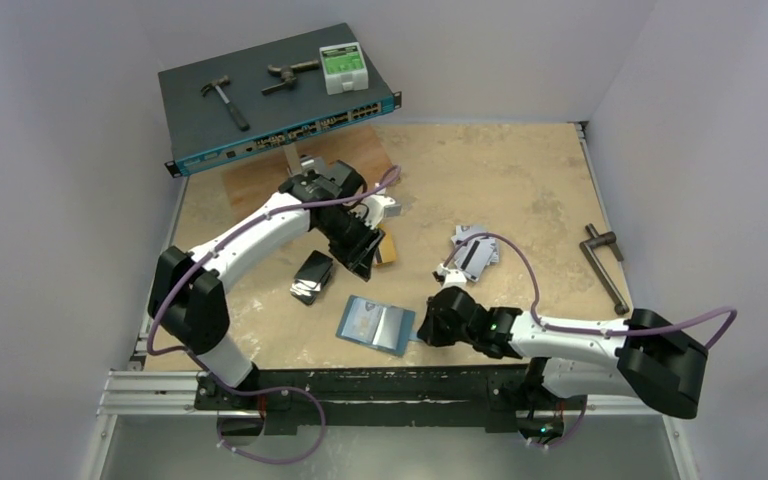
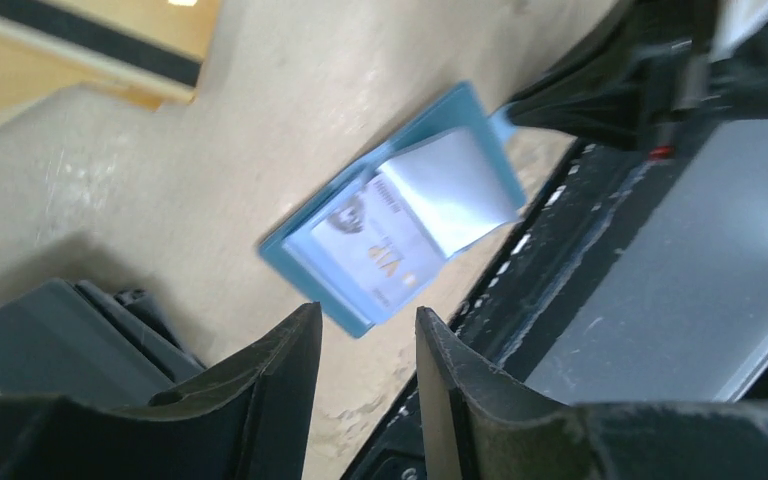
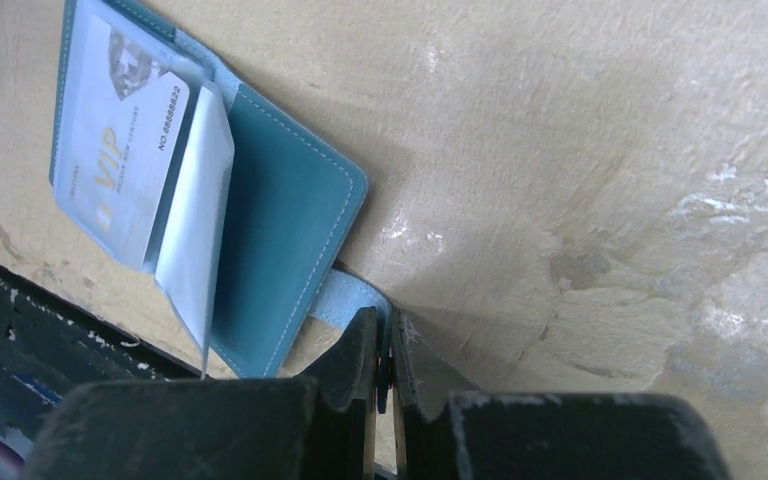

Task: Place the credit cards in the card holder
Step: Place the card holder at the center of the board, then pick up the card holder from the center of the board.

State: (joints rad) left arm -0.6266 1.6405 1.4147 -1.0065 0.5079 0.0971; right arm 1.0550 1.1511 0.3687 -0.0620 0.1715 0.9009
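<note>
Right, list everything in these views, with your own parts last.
card holder: one, teal-blue, lying open near the front edge
VIP card: one, pale silver-blue, inside the card holder
gold cards: small pile, gold-orange, beside the left gripper
grey cards: small pile, count unclear, silver-grey, right of centre
black stack: one, black, left of centre
network switch: one, dark with teal front, back left
hammer: one, dark, on the network switch
box: one, white and green, on the network switch
door handles: two, dark metal, one on the network switch, one on the table at right
left gripper: one, black, open, mid-table
right gripper: one, black, shut on the card holder's tab
</note>
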